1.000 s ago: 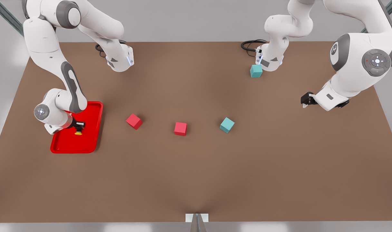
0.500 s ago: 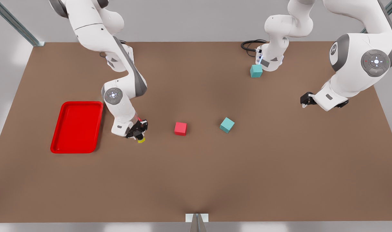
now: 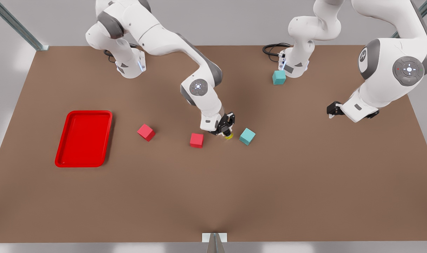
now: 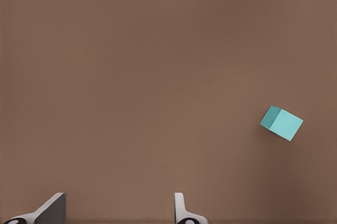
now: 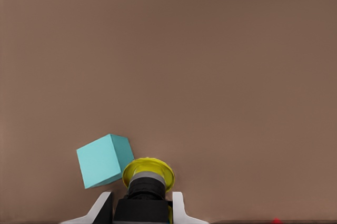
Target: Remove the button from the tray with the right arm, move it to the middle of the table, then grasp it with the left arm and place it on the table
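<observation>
My right gripper is shut on the button, holding it just above the middle of the table, between a red cube and a teal cube. In the right wrist view the button's yellow cap sticks out past the fingers, right beside the teal cube. The red tray lies at the front view's left with nothing in it. My left gripper waits at the front view's right, its fingers open above bare table.
A second red cube lies between the tray and the middle. Another teal cube sits by the far arm base, near a black cable. The left wrist view shows a teal cube.
My right arm lifted the button out of the tray and carried it toward the front view's right, to the table's middle. The left arm has barely moved.
</observation>
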`<action>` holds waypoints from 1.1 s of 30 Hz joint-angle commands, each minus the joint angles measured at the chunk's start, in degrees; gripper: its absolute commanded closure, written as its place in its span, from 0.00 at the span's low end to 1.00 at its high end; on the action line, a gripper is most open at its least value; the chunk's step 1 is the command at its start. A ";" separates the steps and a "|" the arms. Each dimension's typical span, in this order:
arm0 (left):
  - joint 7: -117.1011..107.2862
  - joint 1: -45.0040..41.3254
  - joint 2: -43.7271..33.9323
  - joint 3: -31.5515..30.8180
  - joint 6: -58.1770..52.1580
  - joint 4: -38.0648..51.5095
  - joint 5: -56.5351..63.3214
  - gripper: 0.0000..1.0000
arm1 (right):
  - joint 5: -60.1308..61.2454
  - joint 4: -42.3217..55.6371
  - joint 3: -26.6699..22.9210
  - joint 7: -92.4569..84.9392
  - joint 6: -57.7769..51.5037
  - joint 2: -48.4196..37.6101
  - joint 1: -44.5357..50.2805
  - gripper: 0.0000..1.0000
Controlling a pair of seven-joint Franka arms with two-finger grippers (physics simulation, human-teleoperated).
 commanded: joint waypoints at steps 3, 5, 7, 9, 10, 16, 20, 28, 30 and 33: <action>0.02 -0.01 -0.05 0.00 0.01 0.02 0.03 0.00 | 1.57 -0.68 -0.29 17.08 1.02 1.97 2.63 0.48; 0.02 -0.01 -0.05 0.00 0.01 0.02 0.03 0.00 | 1.40 -3.32 -0.38 16.64 2.87 2.50 3.33 0.48; 0.02 -0.01 -0.05 0.00 0.01 0.02 0.03 0.00 | 1.22 -4.37 -1.79 16.55 2.87 2.68 4.39 0.48; 0.02 -0.01 0.12 0.00 0.01 0.02 0.03 0.00 | 1.05 -5.08 -2.84 16.47 2.96 2.85 5.35 0.48; 0.02 -0.01 0.21 0.00 0.01 0.02 0.03 0.00 | 0.87 -5.51 -3.37 16.29 4.70 3.82 5.88 0.47; 0.02 -0.01 0.30 0.00 0.01 0.02 0.03 0.00 | -0.18 -7.54 -4.16 16.02 9.72 5.31 7.37 0.47; -0.07 -0.01 0.30 0.00 -0.17 0.02 0.03 0.00 | -0.18 -7.45 -5.39 16.02 12.18 7.77 9.31 0.47; -0.07 -0.01 0.30 0.00 -0.08 0.02 0.03 0.00 | -0.18 -7.45 -6.18 16.02 13.41 9.09 10.63 0.35; -0.07 -0.01 0.30 0.00 -0.08 0.02 0.03 0.00 | -0.10 -7.45 -6.53 16.02 13.41 9.09 11.07 0.27; -0.07 -0.01 0.30 0.00 -0.08 0.02 0.03 0.00 | 0.08 -6.83 -6.53 16.03 4.64 6.20 10.45 0.00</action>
